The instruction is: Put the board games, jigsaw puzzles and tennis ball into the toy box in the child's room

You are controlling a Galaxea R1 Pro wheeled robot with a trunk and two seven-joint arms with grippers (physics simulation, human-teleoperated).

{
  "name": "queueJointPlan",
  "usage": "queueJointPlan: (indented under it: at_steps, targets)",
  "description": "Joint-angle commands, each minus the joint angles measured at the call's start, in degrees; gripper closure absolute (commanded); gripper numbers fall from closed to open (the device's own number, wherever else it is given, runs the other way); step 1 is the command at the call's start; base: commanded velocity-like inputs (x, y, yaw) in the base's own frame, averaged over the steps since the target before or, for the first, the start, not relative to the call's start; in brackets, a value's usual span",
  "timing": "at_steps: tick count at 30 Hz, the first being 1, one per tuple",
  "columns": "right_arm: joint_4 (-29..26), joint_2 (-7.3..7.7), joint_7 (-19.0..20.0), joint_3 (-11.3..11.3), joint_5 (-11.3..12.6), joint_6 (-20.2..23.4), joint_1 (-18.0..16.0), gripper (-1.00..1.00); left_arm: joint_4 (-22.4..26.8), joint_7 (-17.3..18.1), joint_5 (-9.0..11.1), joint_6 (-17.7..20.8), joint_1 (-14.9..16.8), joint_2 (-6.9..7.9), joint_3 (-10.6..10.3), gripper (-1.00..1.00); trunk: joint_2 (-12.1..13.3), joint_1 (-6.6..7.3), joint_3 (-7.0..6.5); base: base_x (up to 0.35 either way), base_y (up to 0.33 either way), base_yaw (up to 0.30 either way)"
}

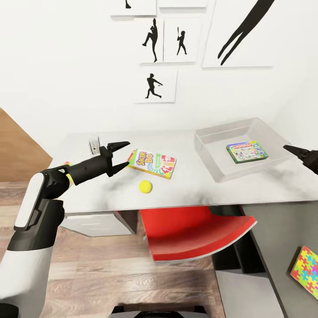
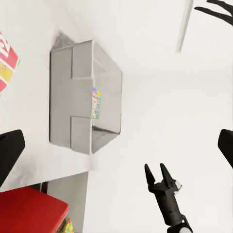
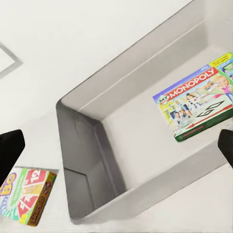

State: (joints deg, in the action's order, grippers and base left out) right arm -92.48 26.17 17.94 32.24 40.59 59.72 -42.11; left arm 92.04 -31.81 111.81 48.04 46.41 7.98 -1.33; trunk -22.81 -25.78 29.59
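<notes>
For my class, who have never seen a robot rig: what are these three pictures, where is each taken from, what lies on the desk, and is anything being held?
These are simulator renders of a wheeled robot with two arms.

The large picture comes from its head camera, looking down at a white table. The left gripper is open beside the Skip-Bo game, holding nothing. The right gripper reaches in by the toy box; whether it is open is unclear here.

The other two pictures come from cameras on each wrist. The left wrist view shows the right gripper open and empty.

A tennis ball lies on the table. A My Monopoly game lies inside the toy box. A jigsaw puzzle lies on a lower surface at the right.
</notes>
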Motion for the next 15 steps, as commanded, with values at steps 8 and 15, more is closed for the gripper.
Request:
queueJointPlan:
  at_steps: [8, 15]
  targets:
    - [-0.23, 0.50, 0.94, -0.46, -0.66, 0.28, 0.41, -1.00, 0.00, 0.72, 0.53, 0.12, -0.06, 0.40, -0.09, -1.00, -0.10, 0.00, 0.09, -0.126, 0.107, 0.000]
    - [-0.24, 0.54, 0.95, -0.12, -0.68, 0.28, 0.57, -1.00, 0.02, 0.77, 0.52, 0.15, -0.05, 0.53, -0.11, -1.00, -0.10, 0.00, 0.09, -0.046, 0.170, 0.000]
